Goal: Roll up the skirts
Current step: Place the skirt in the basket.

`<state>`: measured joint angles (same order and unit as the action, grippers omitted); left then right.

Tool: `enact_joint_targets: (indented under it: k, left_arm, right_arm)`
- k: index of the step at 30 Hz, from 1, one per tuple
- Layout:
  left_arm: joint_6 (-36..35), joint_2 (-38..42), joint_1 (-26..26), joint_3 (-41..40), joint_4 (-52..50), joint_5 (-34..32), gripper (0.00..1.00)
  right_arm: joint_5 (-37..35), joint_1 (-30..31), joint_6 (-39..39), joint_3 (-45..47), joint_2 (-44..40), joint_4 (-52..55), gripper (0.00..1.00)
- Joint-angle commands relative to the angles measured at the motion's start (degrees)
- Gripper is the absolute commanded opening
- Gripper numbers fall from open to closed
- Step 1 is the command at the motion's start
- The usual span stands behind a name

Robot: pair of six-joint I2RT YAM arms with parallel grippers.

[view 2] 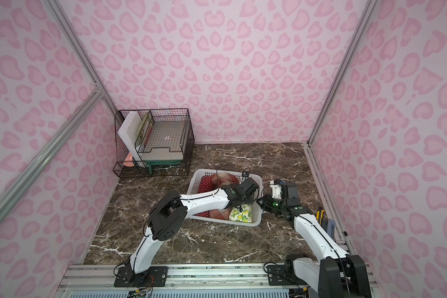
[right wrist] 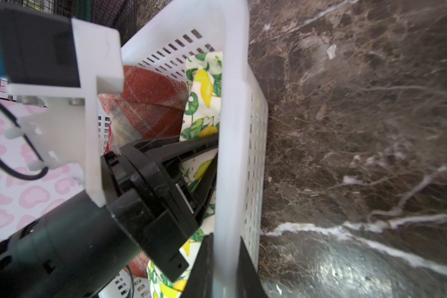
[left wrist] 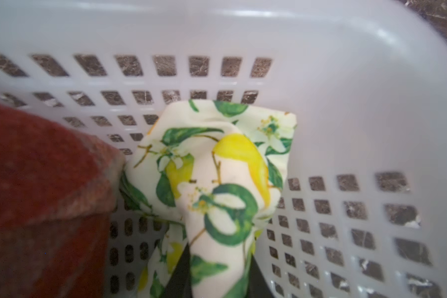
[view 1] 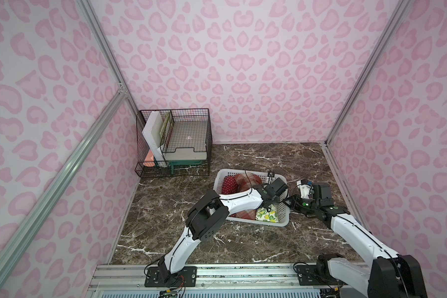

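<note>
Pink leopard-print walls (view 1: 243, 64) all round, dark veined marble tabletop (view 1: 217, 245) below, and all the action is packed into the white plastic basket (view 1: 232, 170) right of centre. Down inside it sits the left gripper (left wrist: 220, 263), by the wall on the robot's right. Its fingers (left wrist: 181, 273) are closed on a raised ridge of the lemon skirt (left wrist: 217, 167), with cloth touching both of them. So the skirt lies directly beneath that gripper, tucked against the basket's right-hand wall, and its long axis looks to run along that wall, near to far. Just across the same wall is the right gripper (right wrist: 226, 263), pinched onto the basket's rim with one finger inside and one outside, steadying it by the look of things. The left arm is plainly the nearer one to the cloth, so any tuck or release is its job. Touching the lemon bundle is the plaid skirt (view 1: 245, 214), and a red polka-dot skirt (view 1: 227, 184) is bundled at the far end. Hard to read: in both top views the left forearm covers the basket's middle and hides the fingertips. The left wrist view crops the fingers at its edge. Whether the lemon roll is tight or slack, I can't tell.
</note>
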<state>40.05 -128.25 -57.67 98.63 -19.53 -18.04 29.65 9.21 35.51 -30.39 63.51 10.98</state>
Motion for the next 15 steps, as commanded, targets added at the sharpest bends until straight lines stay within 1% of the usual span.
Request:
enact_joint_targets:
  k: [1,3,7,9,10,12,13,15]
  left_arm:
    - [-1.31,-0.32,0.10,1.91,-6.78,0.38,0.38]
    - [-2.06,-0.68,0.07,3.08,-8.34,1.35,0.45]
    - [-2.82,0.11,0.01,3.49,-9.12,2.21,0.54]
    - [-2.95,0.69,0.01,3.28,-9.26,1.92,0.70]
    - [-3.26,0.97,0.01,3.34,-9.57,1.83,0.76]
    - [-3.40,1.72,0.01,3.34,-9.92,1.78,0.79]
    - [-3.71,2.04,0.01,3.34,-9.96,2.05,0.98]
    - [-4.23,2.47,0.04,3.48,-9.92,2.61,0.98]
  right_arm:
    - [-5.84,-0.07,-3.69,0.68,0.08,7.34,0.00]
    - [-5.92,-0.27,-3.74,0.64,-0.05,7.47,0.00]
    - [-5.81,-0.25,-4.00,0.47,-0.10,7.94,0.00]
    - [-6.08,-0.25,-4.04,0.42,-0.44,8.24,0.00]
    - [-6.33,-0.25,-4.16,0.25,-0.66,8.50,0.00]
    - [-6.66,-0.26,-4.33,0.24,-0.92,8.79,0.00]
    - [-6.71,-0.29,-4.32,0.32,-1.01,8.88,0.00]
    - [-6.67,-0.27,-4.39,0.41,-1.02,8.80,0.00]
